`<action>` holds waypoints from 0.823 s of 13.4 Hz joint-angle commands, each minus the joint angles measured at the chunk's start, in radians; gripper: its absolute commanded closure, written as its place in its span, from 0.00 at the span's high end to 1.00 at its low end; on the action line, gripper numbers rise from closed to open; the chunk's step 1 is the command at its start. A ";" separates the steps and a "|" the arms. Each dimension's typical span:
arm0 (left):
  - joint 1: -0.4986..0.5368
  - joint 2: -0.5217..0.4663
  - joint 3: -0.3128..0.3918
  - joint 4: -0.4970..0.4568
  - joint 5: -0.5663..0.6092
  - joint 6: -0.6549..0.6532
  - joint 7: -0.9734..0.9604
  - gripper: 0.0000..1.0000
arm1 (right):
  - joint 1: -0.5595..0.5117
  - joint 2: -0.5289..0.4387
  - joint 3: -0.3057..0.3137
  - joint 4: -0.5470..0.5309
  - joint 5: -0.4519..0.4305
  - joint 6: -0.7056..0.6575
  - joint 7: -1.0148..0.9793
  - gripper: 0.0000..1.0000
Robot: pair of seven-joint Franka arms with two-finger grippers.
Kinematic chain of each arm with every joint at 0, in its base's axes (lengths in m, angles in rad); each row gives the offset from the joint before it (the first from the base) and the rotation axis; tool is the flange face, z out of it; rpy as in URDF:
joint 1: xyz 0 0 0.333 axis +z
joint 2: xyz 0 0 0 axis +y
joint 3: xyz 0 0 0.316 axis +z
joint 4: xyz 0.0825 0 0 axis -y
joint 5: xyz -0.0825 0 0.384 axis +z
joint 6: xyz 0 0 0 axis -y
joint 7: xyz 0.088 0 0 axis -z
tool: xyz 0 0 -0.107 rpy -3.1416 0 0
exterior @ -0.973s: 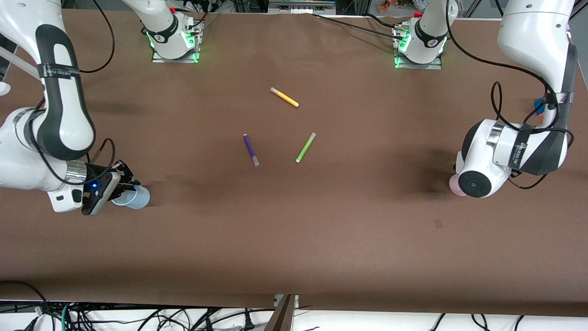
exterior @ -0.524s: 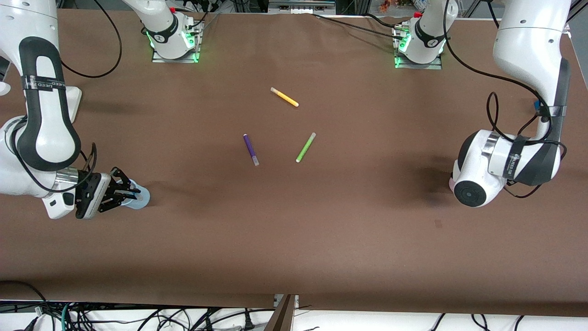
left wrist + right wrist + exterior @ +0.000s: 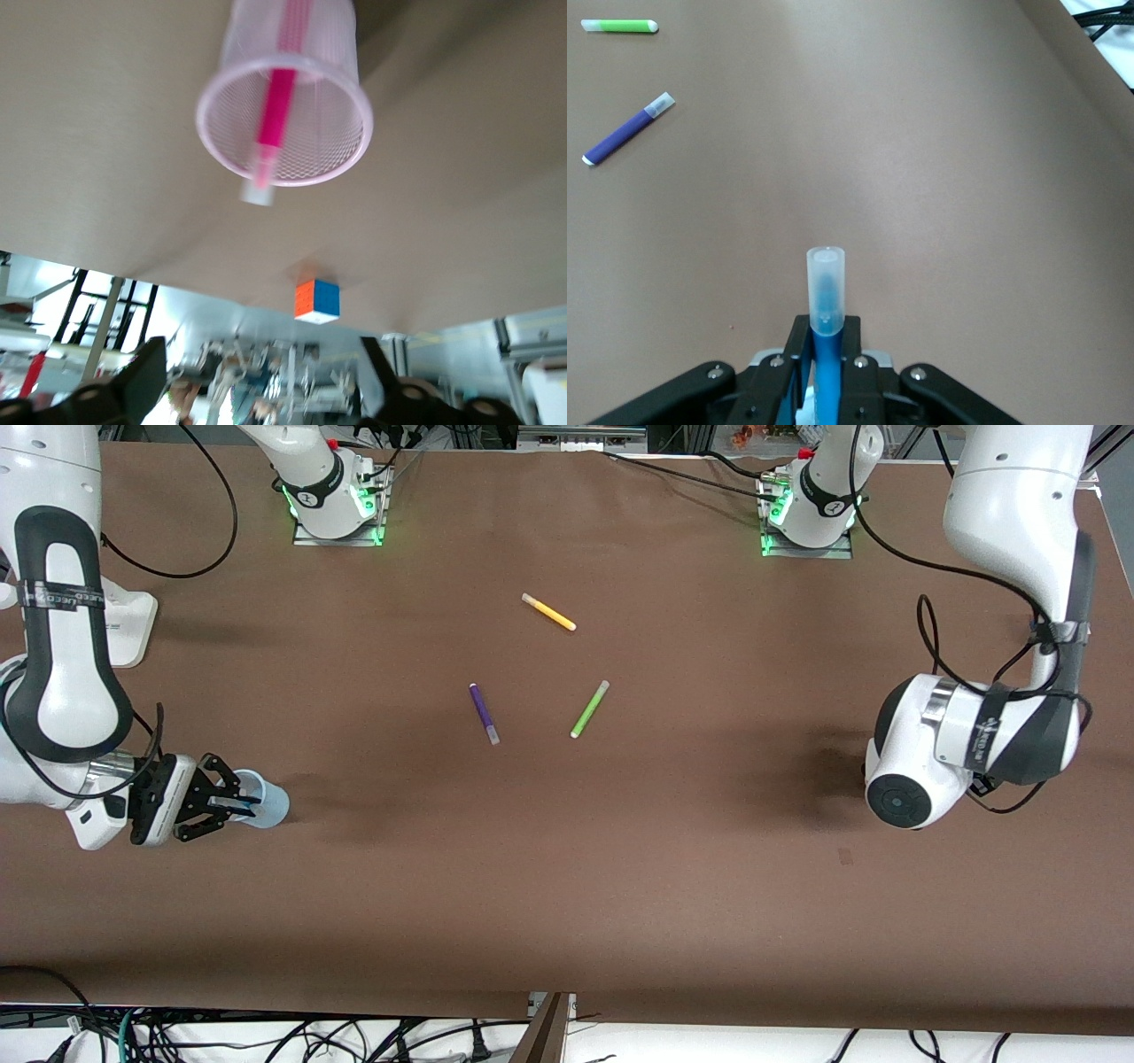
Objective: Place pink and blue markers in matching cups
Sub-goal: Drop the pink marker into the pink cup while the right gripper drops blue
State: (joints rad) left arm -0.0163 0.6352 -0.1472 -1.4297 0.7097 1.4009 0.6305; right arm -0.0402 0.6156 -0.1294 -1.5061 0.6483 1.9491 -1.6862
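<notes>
My right gripper (image 3: 232,802) is at the rim of the pale blue cup (image 3: 268,805), near the right arm's end of the table. In the right wrist view it (image 3: 826,326) is shut on the blue marker (image 3: 827,288), pale cap pointing away from the wrist. The left arm's wrist (image 3: 895,802) hides its gripper and the pink cup in the front view. In the left wrist view the pink cup (image 3: 354,106) stands on the table with the pink marker (image 3: 277,97) leaning in it, cap over the rim. My left gripper (image 3: 261,390) is open and empty, apart from the cup.
A yellow pen (image 3: 549,612), a purple pen (image 3: 484,713) and a lime-green pen (image 3: 589,708) lie at mid-table. A colour cube (image 3: 317,301) sits near the pink cup. A white block (image 3: 128,629) stands at the right arm's end.
The right gripper has turned a little at the blue cup's rim. The left wrist has shifted and now covers the pink cup in the front view.
</notes>
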 commanded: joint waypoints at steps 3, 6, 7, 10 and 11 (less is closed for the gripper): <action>-0.007 -0.124 -0.005 0.142 -0.269 -0.030 -0.156 1.00 | -0.047 0.030 0.014 0.018 0.112 -0.016 -0.132 0.00; -0.004 -0.167 -0.005 0.227 -0.412 -0.025 -0.260 1.00 | -0.062 0.030 0.014 0.014 0.129 -0.025 -0.176 0.00; 0.002 -0.189 -0.005 0.238 -0.470 -0.022 -0.308 1.00 | -0.066 0.030 0.014 0.010 0.137 -0.032 -0.190 0.00; 0.012 -0.274 0.001 0.244 -0.626 0.007 -0.473 1.00 | -0.087 0.026 0.014 0.017 0.139 -0.052 -0.173 1.00; 0.012 -0.308 0.001 0.229 -0.656 0.027 -0.513 1.00 | -0.092 0.021 0.014 0.020 0.139 -0.061 -0.158 1.00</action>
State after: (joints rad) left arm -0.0101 0.3915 -0.1471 -1.1780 0.1142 1.4006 0.1911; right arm -0.1044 0.6404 -0.1277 -1.5027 0.7548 1.9233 -1.8389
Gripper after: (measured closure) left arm 0.000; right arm 0.555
